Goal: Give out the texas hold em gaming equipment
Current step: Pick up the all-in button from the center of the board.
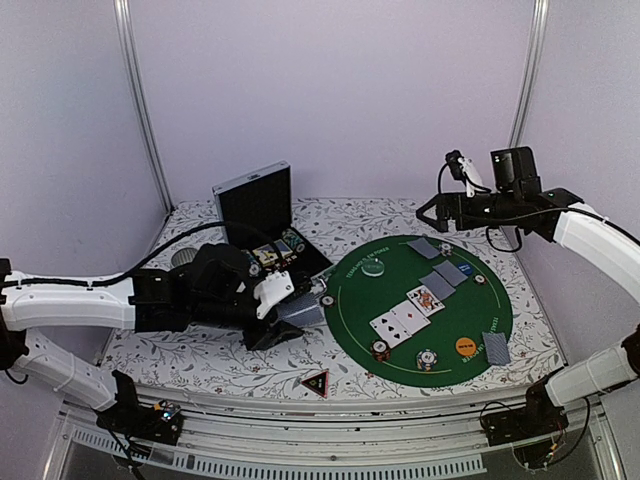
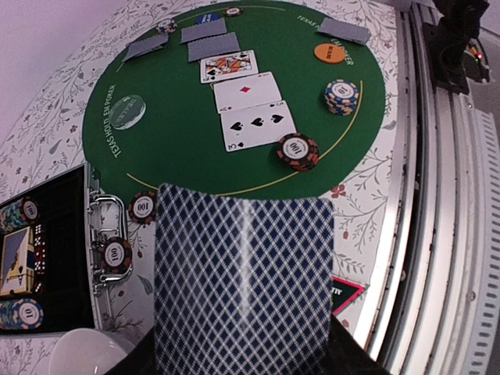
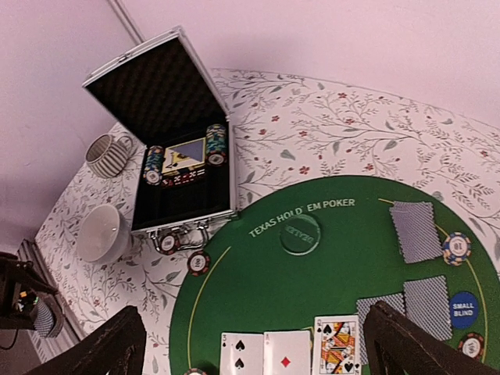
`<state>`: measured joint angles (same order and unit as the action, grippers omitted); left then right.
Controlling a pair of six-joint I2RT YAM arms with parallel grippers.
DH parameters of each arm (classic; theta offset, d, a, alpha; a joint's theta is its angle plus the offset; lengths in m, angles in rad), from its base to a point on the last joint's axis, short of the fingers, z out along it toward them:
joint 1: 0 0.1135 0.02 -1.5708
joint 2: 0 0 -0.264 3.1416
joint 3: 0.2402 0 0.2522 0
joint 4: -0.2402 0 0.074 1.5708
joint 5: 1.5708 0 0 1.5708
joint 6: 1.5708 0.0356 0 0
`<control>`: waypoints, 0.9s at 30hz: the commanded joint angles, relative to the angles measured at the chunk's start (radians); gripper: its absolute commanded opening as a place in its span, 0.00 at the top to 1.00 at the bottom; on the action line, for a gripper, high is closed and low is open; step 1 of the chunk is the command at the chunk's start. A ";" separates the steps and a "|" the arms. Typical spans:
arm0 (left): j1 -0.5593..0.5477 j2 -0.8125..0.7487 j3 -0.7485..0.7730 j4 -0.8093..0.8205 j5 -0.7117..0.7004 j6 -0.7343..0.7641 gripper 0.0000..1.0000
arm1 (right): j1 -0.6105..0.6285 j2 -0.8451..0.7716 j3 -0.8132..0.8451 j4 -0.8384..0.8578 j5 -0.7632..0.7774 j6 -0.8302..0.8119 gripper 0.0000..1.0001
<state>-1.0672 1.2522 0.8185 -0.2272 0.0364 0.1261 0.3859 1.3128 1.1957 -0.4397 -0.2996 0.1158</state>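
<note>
My left gripper [image 1: 285,322] is shut on a stack of blue-backed playing cards [image 2: 242,281], well above the table between the case and the green mat [image 1: 350,300]; the stack hides its fingers in the left wrist view. Three face-up cards [image 2: 248,94] lie mid-mat, with face-down cards [image 3: 415,230] at the rim. Chips [image 2: 298,151] sit on the mat, two more [image 3: 197,262] by the case. Orange disc [image 2: 330,52], blue disc [image 3: 462,308] and triangle [image 1: 316,382] are laid out. My right gripper [image 3: 262,359] hangs open and empty, high above the mat.
The open metal case [image 3: 168,117] with chips and dice stands at the back left. A white bowl [image 3: 101,232] and a ribbed mug [image 3: 105,155] sit left of it. A clear dealer disc [image 3: 300,232] lies on the mat. The table's front rail [image 1: 330,420] is close to the triangle.
</note>
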 commanded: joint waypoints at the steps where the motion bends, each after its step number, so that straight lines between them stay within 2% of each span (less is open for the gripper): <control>1: -0.010 -0.002 0.000 0.091 -0.008 -0.088 0.50 | 0.033 -0.017 -0.043 0.067 -0.198 0.004 0.01; 6: -0.010 -0.021 0.015 0.055 -0.089 -0.130 0.50 | 0.189 -0.008 -0.091 0.112 -0.191 -0.004 0.01; 12: 0.021 -0.099 0.041 -0.091 -0.237 -0.172 0.49 | 0.476 0.150 -0.064 0.011 0.133 0.009 0.01; 17: 0.096 -0.206 0.018 -0.165 -0.261 -0.197 0.49 | 0.677 0.340 -0.003 -0.045 0.249 0.024 0.01; 22: 0.107 -0.295 -0.018 -0.173 -0.241 -0.214 0.48 | 0.778 0.580 0.167 -0.141 0.262 0.015 0.01; 27: 0.110 -0.306 -0.058 -0.172 -0.231 -0.231 0.48 | 0.806 0.733 0.308 -0.272 0.321 0.012 0.01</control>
<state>-0.9665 0.9478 0.7967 -0.3820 -0.1993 -0.0807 1.1790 1.9537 1.4242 -0.5854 -0.0547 0.1303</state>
